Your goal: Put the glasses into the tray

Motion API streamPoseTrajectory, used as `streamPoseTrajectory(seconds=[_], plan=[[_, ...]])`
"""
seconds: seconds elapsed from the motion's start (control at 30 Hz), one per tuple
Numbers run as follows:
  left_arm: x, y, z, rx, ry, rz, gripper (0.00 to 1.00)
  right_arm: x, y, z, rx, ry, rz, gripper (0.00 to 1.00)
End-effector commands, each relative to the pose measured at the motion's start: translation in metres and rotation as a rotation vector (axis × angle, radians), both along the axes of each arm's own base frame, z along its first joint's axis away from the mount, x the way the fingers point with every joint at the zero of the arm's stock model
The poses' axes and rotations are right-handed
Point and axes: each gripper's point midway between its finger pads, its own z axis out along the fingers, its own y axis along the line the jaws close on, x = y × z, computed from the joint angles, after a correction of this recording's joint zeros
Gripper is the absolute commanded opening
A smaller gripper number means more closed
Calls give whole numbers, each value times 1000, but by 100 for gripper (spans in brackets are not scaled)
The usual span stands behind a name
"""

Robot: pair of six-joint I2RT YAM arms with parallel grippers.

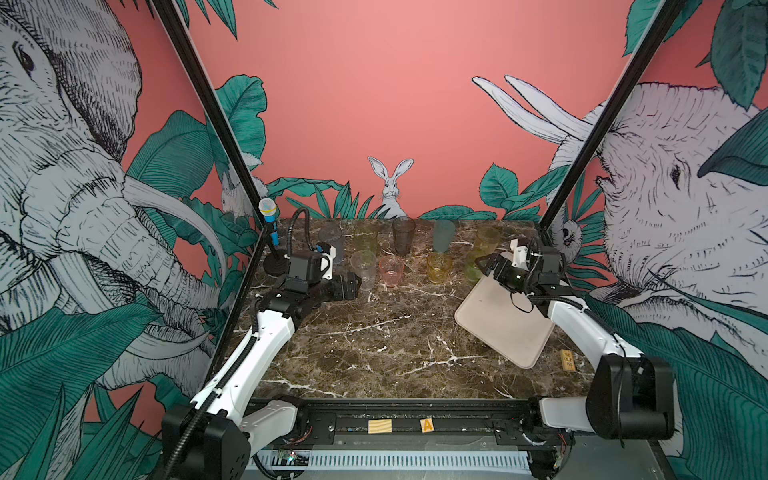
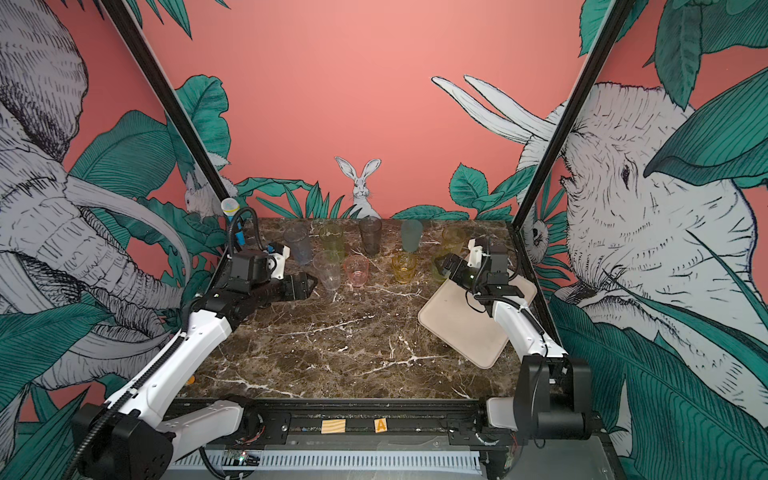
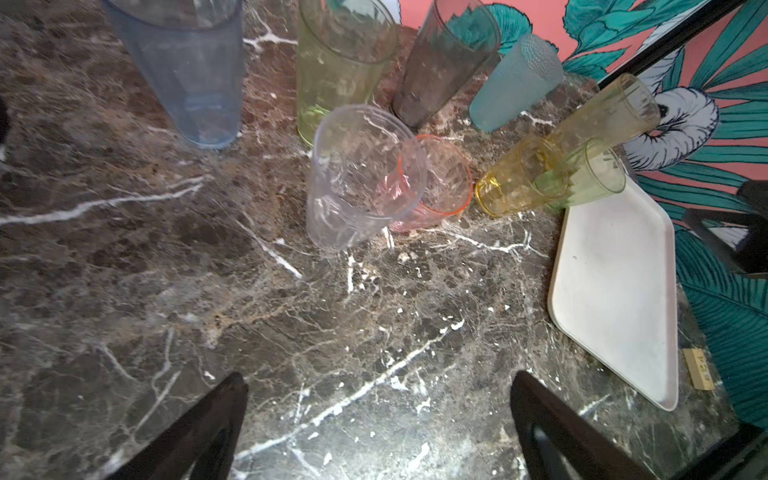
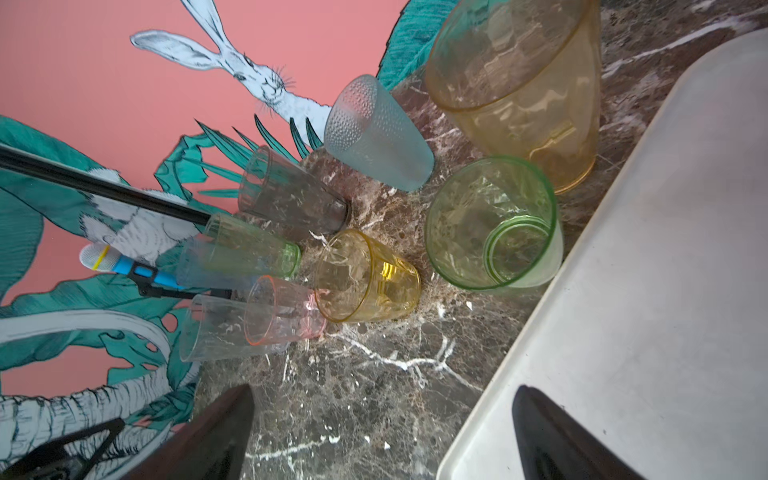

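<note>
Left arm (image 1: 266,332) stretched forward and inward, forearm low. Left gripper (image 1: 353,286) tilted downward, aimed toward centre, jaws spread wide, nothing between them. Right arm (image 1: 582,324) bent at elbow. Right gripper (image 1: 483,266) pitched downward, jaws equally wide, empty.

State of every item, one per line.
Tray: empty.
Blue glass: standing on table.
Tall green glass: standing on table.
Dark glass: standing on table.
Teal glass: standing on table.
Amber glass: standing on table.
Clear glass: standing on table.
Pink glass: standing on table.
Yellow glass: standing on table.
Short green glass: standing on table.
Left claw: open, empty.
Right claw: open, empty.
</note>
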Motion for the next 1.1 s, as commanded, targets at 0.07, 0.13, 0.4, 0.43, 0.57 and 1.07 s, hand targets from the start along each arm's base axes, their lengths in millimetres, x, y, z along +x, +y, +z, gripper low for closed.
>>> streamPoseTrajectory(seconds=[0.07, 0.13, 0.4, 0.43, 0.57, 1.07], plan=[[-7, -55, 4, 1, 1, -15, 99, 0, 9, 2, 33, -40, 23, 99], [-7, -77, 1, 12, 3, -40, 99, -2, 7, 4, 0, -42, 15, 99], [-13, -169, -14, 106, 5, -102, 97, -12, -7, 12, -82, -50, -42, 99], [-15, -181, -18, 110, 14, -111, 97, -14, -12, 13, -107, -52, -63, 99], [-18, -210, -35, 188, 18, -76, 93, -20, -28, 17, -173, -60, -137, 99], [-47, -291, -96, 275, 124, -135, 88, -21, -40, 6, -198, -20, -192, 99]])
